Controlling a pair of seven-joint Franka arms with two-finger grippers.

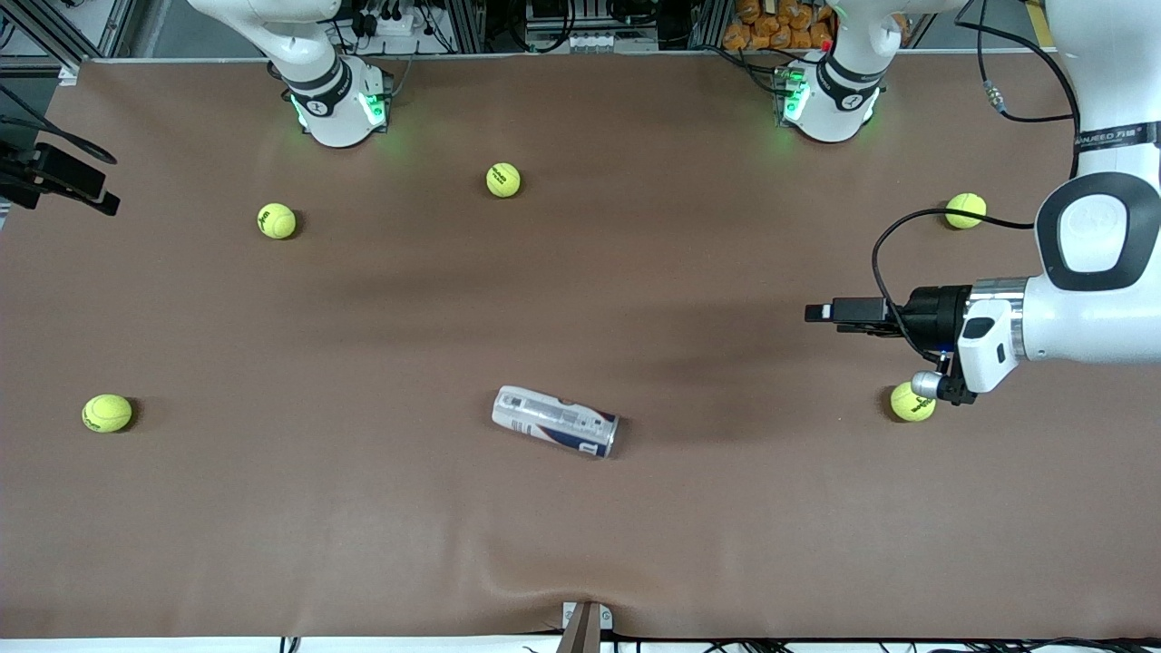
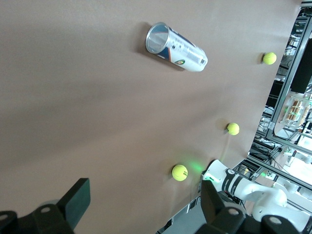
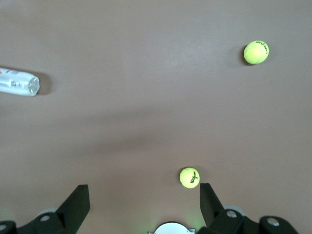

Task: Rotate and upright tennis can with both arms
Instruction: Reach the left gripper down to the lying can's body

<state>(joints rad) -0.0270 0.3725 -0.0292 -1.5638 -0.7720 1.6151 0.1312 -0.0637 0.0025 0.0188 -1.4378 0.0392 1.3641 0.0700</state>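
Note:
The tennis can lies on its side on the brown table, near the middle and toward the front camera. Its metal-rimmed open end points toward the left arm's end. It also shows in the left wrist view and at the edge of the right wrist view. My left gripper is open and empty. It is held tilted in the air over bare table, well off from the can's rim end, and it also shows in its own wrist view. My right gripper is open and empty, high above its own base and at the left edge of the front view.
Several yellow-green tennis balls lie around: one under the left wrist, one by the left arm's cable, and others. A black device juts in at the right arm's end.

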